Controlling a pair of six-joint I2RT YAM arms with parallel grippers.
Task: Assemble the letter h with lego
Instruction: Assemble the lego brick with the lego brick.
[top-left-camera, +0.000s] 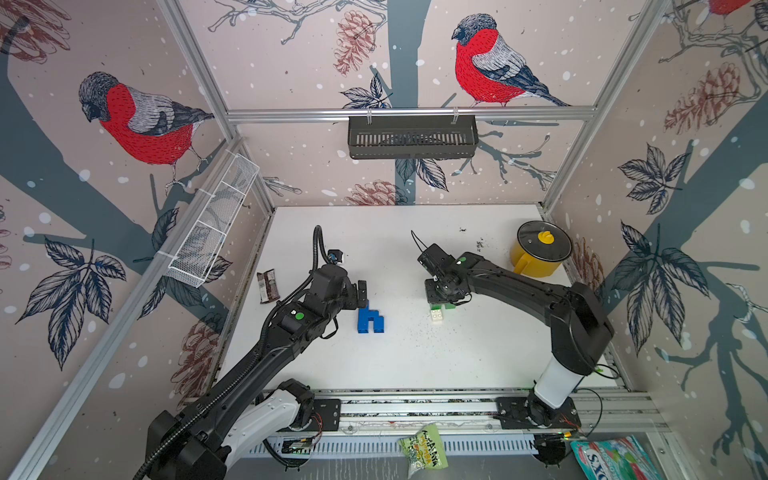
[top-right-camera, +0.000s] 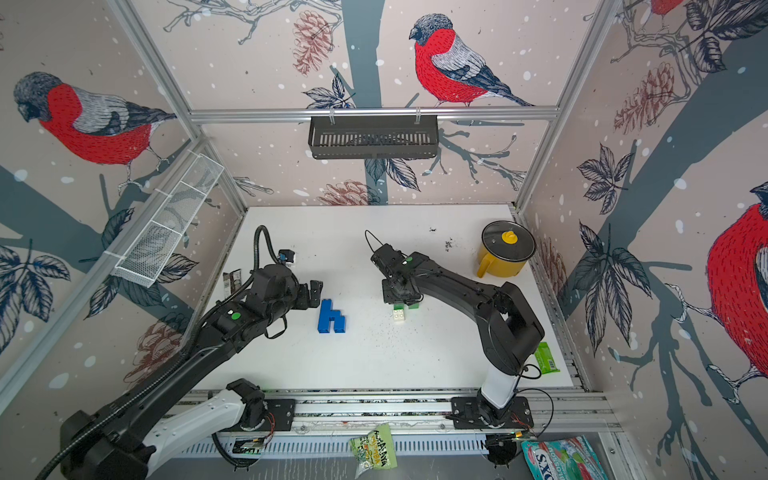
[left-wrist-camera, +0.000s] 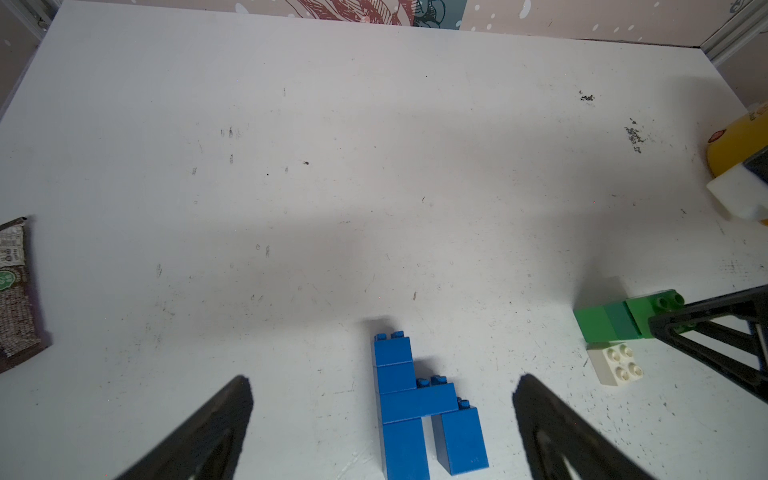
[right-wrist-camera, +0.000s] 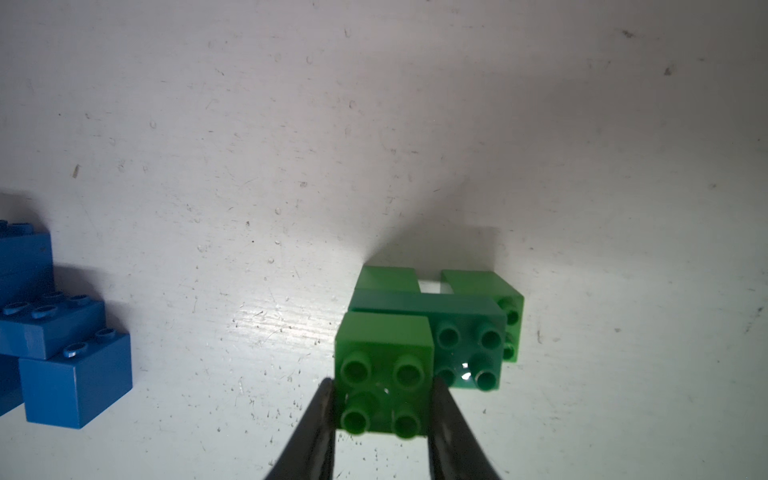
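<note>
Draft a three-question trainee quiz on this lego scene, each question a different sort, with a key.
1. True or false: the left hand is shut on the blue h.
2. Multiple choice: what does the right hand grip? A) the blue h B) a light green brick C) nothing.
3. Short answer: what colour is the lone brick lying beside the green bricks?
Key: 1 false, it is open and not touching the letter. 2 B. 3 white.
</note>
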